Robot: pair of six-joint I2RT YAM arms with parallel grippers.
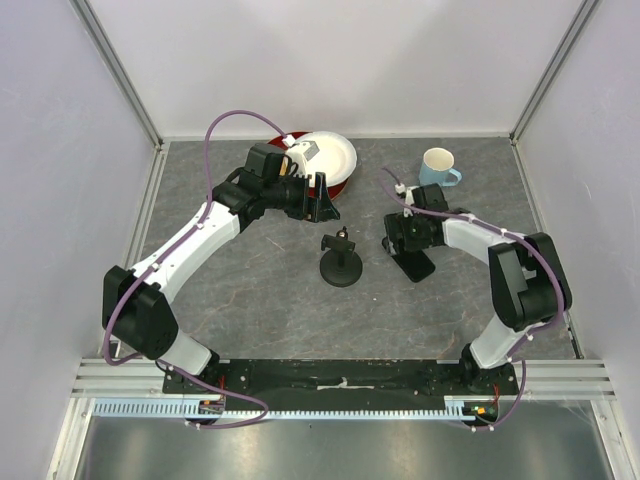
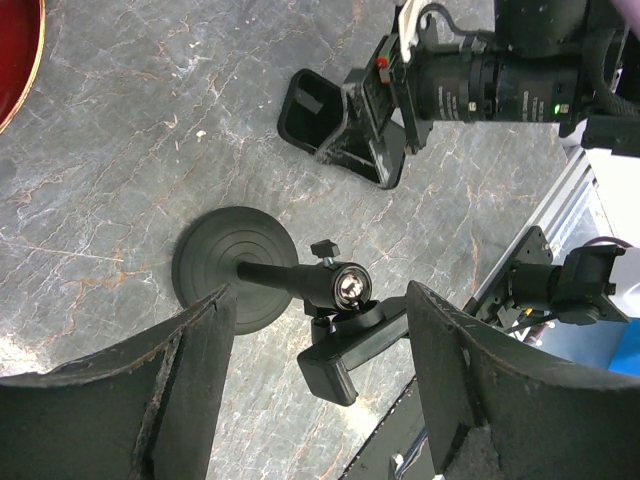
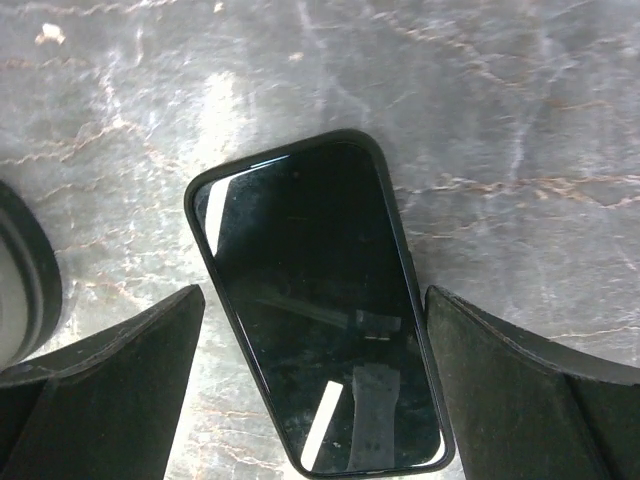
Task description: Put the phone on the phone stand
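Your right gripper [image 3: 314,330] is spread wide, with one dark finger [image 3: 100,390] on each side of the phone [image 3: 300,260]. The phone lies flat and face up on the grey veined tabletop [image 3: 500,100], its glass catching reflections. You can't tell whether the fingers are touching its edges.

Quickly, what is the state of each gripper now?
Left gripper: open, empty.
Right gripper: open, one finger on each side of the phone, not gripping it.
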